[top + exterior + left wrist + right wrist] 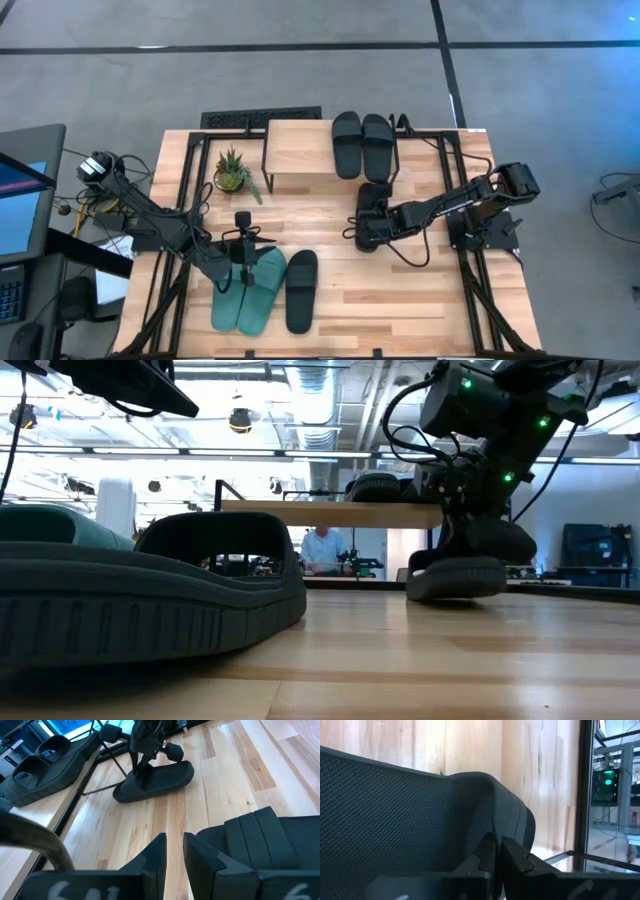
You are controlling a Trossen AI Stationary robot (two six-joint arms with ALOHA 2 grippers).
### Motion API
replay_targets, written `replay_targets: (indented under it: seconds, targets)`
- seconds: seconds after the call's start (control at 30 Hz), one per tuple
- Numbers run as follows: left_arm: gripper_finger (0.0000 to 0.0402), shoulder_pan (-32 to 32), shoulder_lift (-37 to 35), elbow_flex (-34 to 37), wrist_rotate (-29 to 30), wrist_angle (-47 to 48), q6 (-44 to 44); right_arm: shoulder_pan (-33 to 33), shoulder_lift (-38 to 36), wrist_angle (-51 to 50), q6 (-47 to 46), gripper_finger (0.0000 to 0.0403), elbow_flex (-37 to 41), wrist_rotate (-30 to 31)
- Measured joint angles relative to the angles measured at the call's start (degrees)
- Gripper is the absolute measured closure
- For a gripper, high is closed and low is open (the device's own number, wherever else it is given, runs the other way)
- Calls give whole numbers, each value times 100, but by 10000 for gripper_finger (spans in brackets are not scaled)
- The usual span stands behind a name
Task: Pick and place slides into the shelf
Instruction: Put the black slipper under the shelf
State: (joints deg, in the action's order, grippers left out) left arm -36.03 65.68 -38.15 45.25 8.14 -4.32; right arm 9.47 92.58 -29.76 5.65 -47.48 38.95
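Note:
The shelf [300, 150] stands at the table's far middle, with a black pair of slides [362, 143] on its top board. A teal pair [250, 290] and one black slide [301, 290] lie side by side near the front edge. My left gripper [174, 845] hovers over the teal pair's far end. It is open by a narrow gap, with nothing between its fingers. Another black slide [372, 203] lies just in front of the shelf's right end. My right gripper [498, 845] is shut and stands at that slide's strap. My right gripper's shut fingers lie against the black slide's strap [514, 820], near the strap's ridged edge. They slant down from the table's right side. Nothing shows between the fingers, and whether they reach under the strap I cannot tell. The slide's sole [455, 588] rests on the table.
A small potted plant [232, 172] stands left of the shelf. Black frame bars and cables run along both table sides. Bare wood lies at the near right [420, 300]. A person [322, 545] shows far behind the shelf in the low view.

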Motion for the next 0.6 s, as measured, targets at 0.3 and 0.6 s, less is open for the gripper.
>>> replay_targets:
  seconds: [0.3, 0.6]
  targets:
    - [346, 2, 0, 1, 2, -7, -2, -3, -62, 31, 387, 402, 2, -287]
    - [346, 0, 1, 0, 24, -41, 0, -176, -706, 278, 686, 402, 2, -618]
